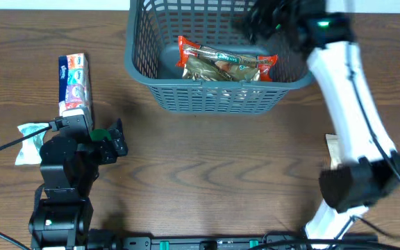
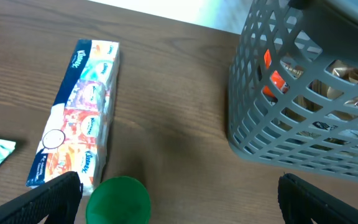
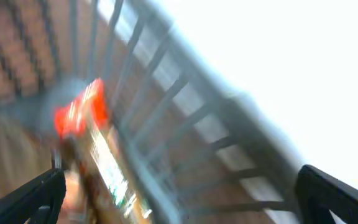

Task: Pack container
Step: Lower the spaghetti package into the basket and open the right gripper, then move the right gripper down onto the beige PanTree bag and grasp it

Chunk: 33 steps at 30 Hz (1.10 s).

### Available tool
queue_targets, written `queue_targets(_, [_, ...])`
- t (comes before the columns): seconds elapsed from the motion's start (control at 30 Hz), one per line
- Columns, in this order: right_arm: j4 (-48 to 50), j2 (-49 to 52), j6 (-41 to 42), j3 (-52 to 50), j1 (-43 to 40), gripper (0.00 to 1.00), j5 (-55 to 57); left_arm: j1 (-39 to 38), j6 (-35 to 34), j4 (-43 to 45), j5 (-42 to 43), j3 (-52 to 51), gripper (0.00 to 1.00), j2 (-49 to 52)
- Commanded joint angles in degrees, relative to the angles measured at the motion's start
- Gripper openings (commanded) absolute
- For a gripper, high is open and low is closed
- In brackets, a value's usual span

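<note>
Left hand (image 2: 179, 186) hangs well above the worktop (image 2: 179, 106), spread wide with nothing held. The Kleenex tissue pack (image 2: 79, 112) lies just ahead on its left. At the far edge sits the grey lattice basket (image 1: 207, 97), a snack bag (image 1: 224, 62) inside, the right hand (image 3: 179, 180) spread and empty above it. Best, I judge, to pinch the pack across its narrow width at mid-length — level carry — keeping clear of the right arm (image 1: 346, 90).

Matt plastic container (image 1: 214, 97), wood-grain table (image 1: 207, 173)
</note>
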Motion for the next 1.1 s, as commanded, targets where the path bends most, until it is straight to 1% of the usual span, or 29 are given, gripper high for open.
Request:
queue_targets(0.0, [-3.69,-6.62,17.92,7.67,-3.19,0.99,7.67,0.31,0.07,0.04,0.20,1.11,0.98,0.00])
queue_targets(0.1, [-13.68,-8.39,30.73,12.04,-7.56,0.99,17.86,0.31,0.07,0.04,0.20,1.11,0.99,0.00])
queue_targets(0.2, [-25.49,-9.90,41.83,13.14,-13.51,0.99,21.11,0.31,0.07,0.04,0.20,1.11,0.98,0.00])
queue_targets(0.3, [-34.91,-10.40,48.37,13.11,-19.41,0.99,21.05,0.31,0.07,0.04,0.20,1.11,0.98,0.00])
queue_targets(0.4, [-42.82,-10.34,51.80,13.07,-24.81,0.99,21.05,0.31,0.09,0.04,0.20,1.11,0.98,0.00])
queue_targets(0.53, [-51.30,-10.34,52.37,13.07,-30.25,0.99,21.05,0.31,0.07,0.04,0.20,1.11,0.98,0.00])
queue_targets(0.6, [-55.39,-10.34,51.12,13.07,-32.13,0.99,21.05,0.31,0.07,0.04,0.20,1.11,0.98,0.00])
queue_targets(0.67, [-56.46,-10.80,47.17,12.15,-33.38,0.99,19.26,0.31,0.07,0.04,0.20,1.11,0.98,0.00])
queue_targets(0.77, [-56.46,-13.55,45.33,8.31,-34.03,0.99,16.61,0.31,0.09,0.07,0.20,1.11,0.99,0.00])
queue_targets(0.83, [-56.43,-16.26,45.33,4.17,-33.97,0.99,16.50,0.31,0.07,0.04,0.20,1.11,0.98,0.00])
queue_targets(0.93, [-55.21,-21.62,45.33,-5.16,-34.23,0.99,16.94,0.31,0.07,0.07,0.20,1.11,0.98,0.00])
queue_targets(1.07, [-48.28,-30.49,45.22,-21.38,-35.34,0.99,17.97,0.31,0.07,0.04,0.20,1.11,0.98,0.00])
